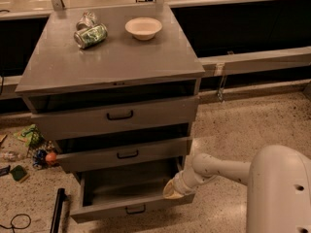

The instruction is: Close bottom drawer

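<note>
The bottom drawer [109, 211] of the grey cabinet [114, 62] stands pulled out, and its inside looks empty. Its shallow front panel carries a small black bar handle [135, 209]. My gripper [172, 190] is at the right end of that drawer, against its front right corner, at the end of my white arm [218, 168]. The middle drawer [121, 154] and the top drawer [116, 116] above it each stand out a little.
On the cabinet top lie a white bowl [143, 28] and a green can [90, 35]. Litter [29, 144] lies on the floor to the left, with a black bar [58, 210] and a cable [17, 222]. A low ledge [257, 59] runs behind on the right.
</note>
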### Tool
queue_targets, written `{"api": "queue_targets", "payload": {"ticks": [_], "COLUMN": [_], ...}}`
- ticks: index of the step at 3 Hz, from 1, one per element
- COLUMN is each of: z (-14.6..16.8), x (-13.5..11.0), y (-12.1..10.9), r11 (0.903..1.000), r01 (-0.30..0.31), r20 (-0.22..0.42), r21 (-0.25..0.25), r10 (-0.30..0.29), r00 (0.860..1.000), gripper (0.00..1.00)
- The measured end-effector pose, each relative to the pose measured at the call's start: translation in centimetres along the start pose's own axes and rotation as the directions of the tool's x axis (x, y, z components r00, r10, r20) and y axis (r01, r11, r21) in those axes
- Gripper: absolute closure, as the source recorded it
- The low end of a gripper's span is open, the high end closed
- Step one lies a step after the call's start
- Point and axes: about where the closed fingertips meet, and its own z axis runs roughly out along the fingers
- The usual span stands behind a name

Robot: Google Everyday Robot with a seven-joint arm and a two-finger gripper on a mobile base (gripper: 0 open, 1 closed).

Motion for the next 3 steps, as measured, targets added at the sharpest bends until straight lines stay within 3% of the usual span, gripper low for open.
{"api": "queue_targets", "payload": {"ticks": [2,3], "z": [2.0,1.5], "x": [1.0,1.1], "y": [-1.3,0.5], "r11": [0.9966,0.9953], "r01": [0.071,0.092], "r20": [0.011,0.009], "r21": [0.04,0.028], "r10": [-0.072,-0.093], "r00": [0.997,0.996], "gripper": [1.0,1.0]}}
